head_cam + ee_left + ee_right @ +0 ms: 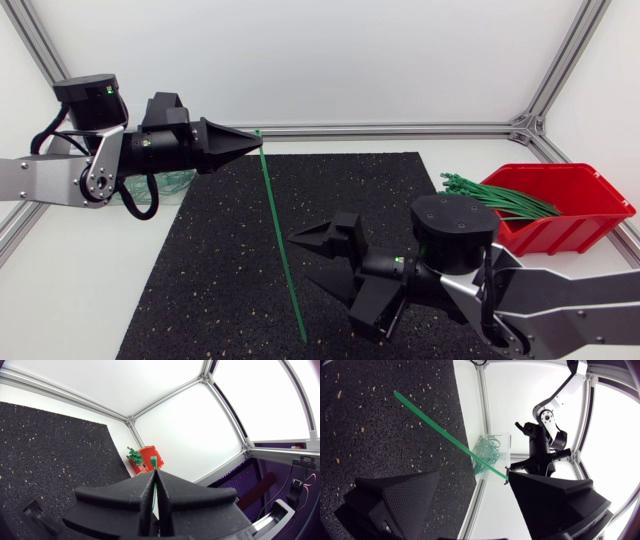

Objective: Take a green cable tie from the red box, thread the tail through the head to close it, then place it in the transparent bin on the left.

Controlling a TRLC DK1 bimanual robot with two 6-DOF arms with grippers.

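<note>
As I see it from the head camera: my two arms come in from opposite sides over the black mat (220,290), with one straight green cable tie (280,235) between them.
Left gripper: my left gripper (252,140) sits at the mat's far edge, its fingers pressed together on one end of the cable tie.
Left wrist check: the left gripper (155,474) shows its two fingers closed up, with a thin green strip of the cable tie (154,494) pinched in the seam between them.
Cable tie: unthreaded and not looped, it runs from the left gripper across the mat toward the near edge; I cannot tell whether its free end touches the mat.
Right gripper: my right gripper (318,265) is over the mat with its fingers spread wide and nothing in them; the cable tie passes just beside its fingertips.
Right wrist check: the right gripper (472,482) has a wide gap between its fingers, and the cable tie (440,430) crosses the mat ahead of that gap.
Red box: the red box (585,205) stands on the table off the mat's right edge, with a bundle of spare ties (495,195) sticking out of it.
Transparent bin: the transparent bin (178,183) is partly hidden behind my left arm, with green ties inside it.
</note>
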